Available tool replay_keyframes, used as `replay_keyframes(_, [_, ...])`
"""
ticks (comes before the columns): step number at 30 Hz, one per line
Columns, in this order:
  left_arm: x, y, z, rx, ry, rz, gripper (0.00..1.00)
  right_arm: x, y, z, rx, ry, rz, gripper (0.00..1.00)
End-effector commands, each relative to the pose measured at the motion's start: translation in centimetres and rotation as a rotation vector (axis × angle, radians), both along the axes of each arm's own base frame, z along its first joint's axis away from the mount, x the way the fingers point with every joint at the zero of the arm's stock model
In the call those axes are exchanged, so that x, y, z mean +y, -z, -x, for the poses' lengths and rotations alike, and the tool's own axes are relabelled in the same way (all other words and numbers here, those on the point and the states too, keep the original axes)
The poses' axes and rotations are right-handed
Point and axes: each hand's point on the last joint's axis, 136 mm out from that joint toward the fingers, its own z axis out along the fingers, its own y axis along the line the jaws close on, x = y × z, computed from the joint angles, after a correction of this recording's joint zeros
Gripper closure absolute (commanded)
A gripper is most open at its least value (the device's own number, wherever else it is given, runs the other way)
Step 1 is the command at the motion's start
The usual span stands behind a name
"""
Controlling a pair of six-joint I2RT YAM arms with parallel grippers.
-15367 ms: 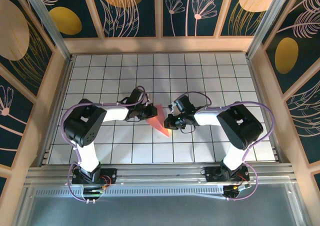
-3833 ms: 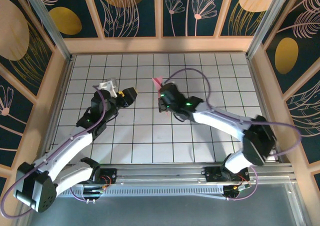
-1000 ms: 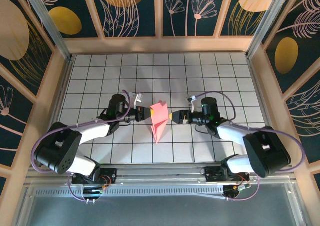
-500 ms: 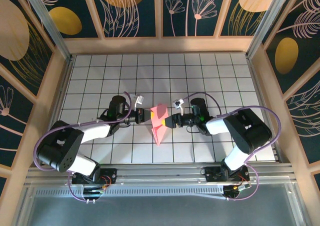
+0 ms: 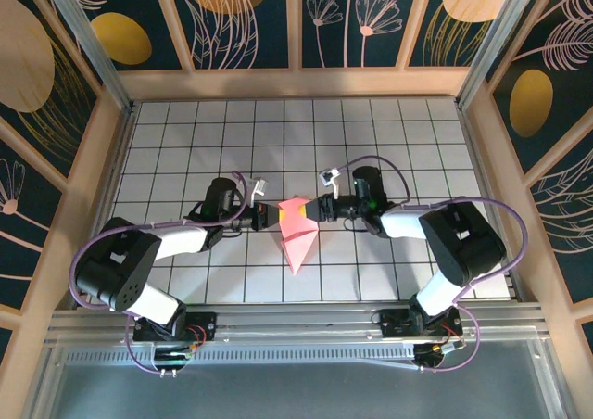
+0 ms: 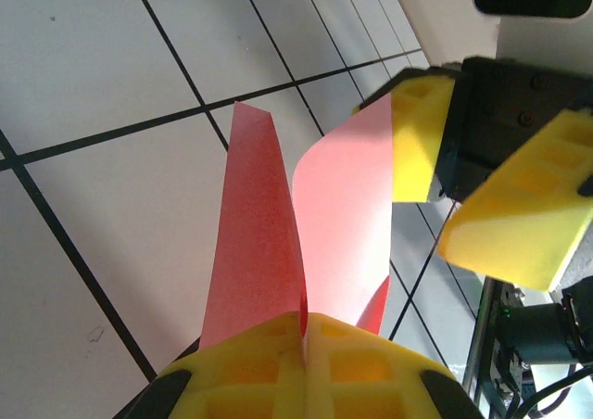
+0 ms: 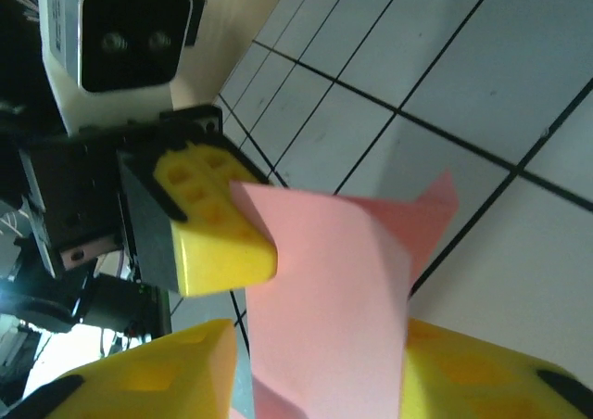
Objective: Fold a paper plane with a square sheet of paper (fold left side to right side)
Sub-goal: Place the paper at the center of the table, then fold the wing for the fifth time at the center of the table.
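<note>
Item inspected: pink-red folded sheet of thin paper (image 5: 298,229), creased to a point. It is held at the tip of the yellow-fingered left gripper (image 6: 303,331), over the white gridded tabletop (image 5: 371,280).

Left gripper: jaws fully together, pinching the sheet at its fold. Two flaps rise out of that pinch and spread apart in a V.

Yellow-fingered right gripper (image 7: 315,382): directly opposite the left gripper, just across the sheet. Its jaws stand moderately apart, with the farther flap between them. One finger looks to be touching the paper, and a gap shows beside the other, so no firm grip is confirmed.

Handling assessment:
- The sheet is judged very light and limp. The free flap already curls under its own weight.
- It should hold a crease well but will buckle or tear if the two grippers pull against each other.
- The surface appears smooth, so a shallow pinch may slip.

Recommended hold: take the flap well in from its edge, near the crease line opposite the left gripper. Grip across a single layer only, and keep the left gripper's pinch as the anchor
</note>
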Motion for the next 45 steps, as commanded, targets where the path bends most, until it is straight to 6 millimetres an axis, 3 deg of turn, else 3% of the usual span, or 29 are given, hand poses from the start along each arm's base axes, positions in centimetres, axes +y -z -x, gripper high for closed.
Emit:
replay_keyframes(1, [-0.1, -0.7, -1.0, -0.056, 0.004, -0.01, 1.0, 0.0, 0.8, -1.0, 0.01, 0.011, 0.029, 0.66])
replay_keyframes(3, [0.1, -0.5, -1.2, -0.056, -0.007, -0.021, 0.99, -0.1, 1.1, -1.5, 0.018, 0.032, 0.046, 0.75])
replay_keyframes(4, [0.2, -0.5, -1.3, -0.059, -0.016, -0.027, 0.93, -0.1, 1.2, -1.8, 0.026, 0.046, 0.058, 0.81])
replay_keyframes(7, [0.8, -0.8, -1.8, -0.076, -0.056, -0.051, 0.68, -0.6, 2.1, -2.7, 0.068, 0.11, 0.109, 0.98])
replay_keyframes(10, [1.9, -1.3, -2.2, -0.11, -0.111, -0.108, 0.56, -1.2, 2.8, -3.3, 0.138, 0.181, 0.154, 1.0])
replay_keyframes(14, [2.6, -2.1, -1.8, -0.178, -0.14, -0.223, 0.53, -2.1, 4.1, -3.7, 0.264, 0.269, 0.223, 1.0])
replay_keyframes(21, [1.1, -2.3, 2.3, -0.249, -0.106, -0.444, 0.5, -3.2, 6.0, -4.1, 0.449, 0.382, 0.295, 1.0])
replay_keyframes(27, [-2.4, -0.7, 6.3, -0.295, -0.03, -0.604, 0.47, -3.1, 6.3, -4.5, 0.516, 0.408, 0.301, 1.0])
replay_keyframes(30, [-4.4, 0.2, 7.3, -0.326, 0.0, -0.695, 0.44, -3.2, 6.3, -4.8, 0.533, 0.419, 0.299, 1.0])
replay_keyframes(39, [-6.8, 3.5, 6.5, -0.379, -0.002, -0.953, 0.41, -3.5, 6.4, -5.0, 0.544, 0.427, 0.297, 1.0])
replay_keyframes(45, [-6.6, 5.9, 5.9, -0.396, -0.014, -1.092, 0.39, -3.6, 6.4, -4.9, 0.544, 0.427, 0.296, 1.0])
